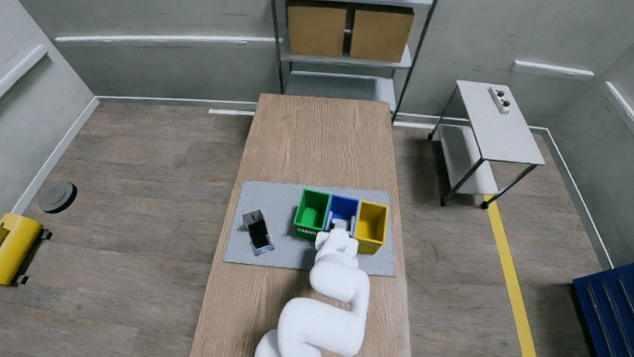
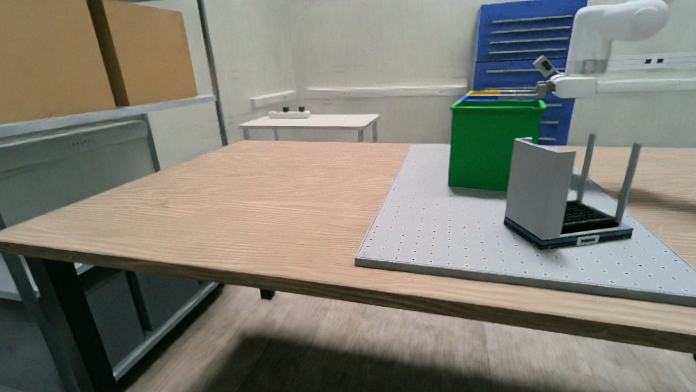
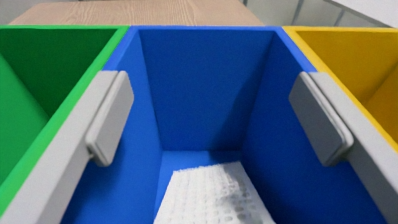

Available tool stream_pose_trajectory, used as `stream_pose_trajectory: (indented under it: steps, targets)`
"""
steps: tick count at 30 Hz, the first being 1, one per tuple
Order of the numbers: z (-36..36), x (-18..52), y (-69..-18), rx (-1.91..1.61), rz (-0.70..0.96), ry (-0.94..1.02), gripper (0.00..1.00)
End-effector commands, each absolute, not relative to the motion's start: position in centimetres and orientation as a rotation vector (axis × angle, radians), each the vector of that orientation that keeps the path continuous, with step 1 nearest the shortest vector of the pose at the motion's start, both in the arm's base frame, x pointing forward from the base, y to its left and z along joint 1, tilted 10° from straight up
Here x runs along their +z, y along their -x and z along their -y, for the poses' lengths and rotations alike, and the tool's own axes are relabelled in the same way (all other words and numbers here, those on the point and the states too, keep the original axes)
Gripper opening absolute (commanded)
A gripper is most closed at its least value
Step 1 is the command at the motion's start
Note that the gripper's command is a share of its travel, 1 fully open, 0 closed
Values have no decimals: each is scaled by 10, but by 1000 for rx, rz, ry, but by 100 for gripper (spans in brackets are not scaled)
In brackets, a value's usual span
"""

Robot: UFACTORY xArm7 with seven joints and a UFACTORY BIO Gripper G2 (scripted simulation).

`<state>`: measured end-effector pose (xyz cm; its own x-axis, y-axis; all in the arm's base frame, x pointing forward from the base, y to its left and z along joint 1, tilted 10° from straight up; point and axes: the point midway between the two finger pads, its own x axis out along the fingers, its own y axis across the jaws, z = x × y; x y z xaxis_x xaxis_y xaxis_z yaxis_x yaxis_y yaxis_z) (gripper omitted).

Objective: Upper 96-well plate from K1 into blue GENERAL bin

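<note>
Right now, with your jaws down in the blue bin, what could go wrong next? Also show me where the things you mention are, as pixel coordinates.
The jaws [image 1: 341, 223] are open close to the side walls of the blue bin [image 1: 344, 207] [image 3: 207, 90], so lifting crookedly might tip it. The green bin [image 1: 313, 214] [image 2: 495, 145] [image 3: 60, 65] and yellow bin [image 1: 372, 221] [image 3: 350, 55] stand right beside it, so a sideways bump could shove them too.

Three bins stand near the table's [image 1: 325, 137] [image 2: 250, 200] right edge: one green bin [image 1: 314, 205] [image 2: 492, 150] [image 3: 65, 65], one blue bin [image 1: 343, 205] [image 3: 205, 90], one yellow bin [image 1: 373, 214] [image 2: 482, 93] [image 3: 360, 55]. The blue one holds one white plate [image 3: 212, 195]. Toward the left edge, one rack [image 1: 251, 218] [image 2: 540, 190] holds one black plate [image 1: 260, 233] [image 2: 587, 215]. Beyond the far edge are two boxes, one left box [image 1: 317, 29] [image 2: 45, 60] and one right box [image 1: 382, 34] [image 2: 150, 55].
</note>
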<state>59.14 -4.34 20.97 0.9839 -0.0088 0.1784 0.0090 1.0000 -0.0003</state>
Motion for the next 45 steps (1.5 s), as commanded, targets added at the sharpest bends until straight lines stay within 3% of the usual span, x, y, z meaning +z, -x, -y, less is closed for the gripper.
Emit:
stream_pose_trajectory:
  steps: [1, 45]
  targets:
    - [43, 211, -592, -9, 182, 1, 18]
    - [43, 239, -587, -9, 182, 1, 18]
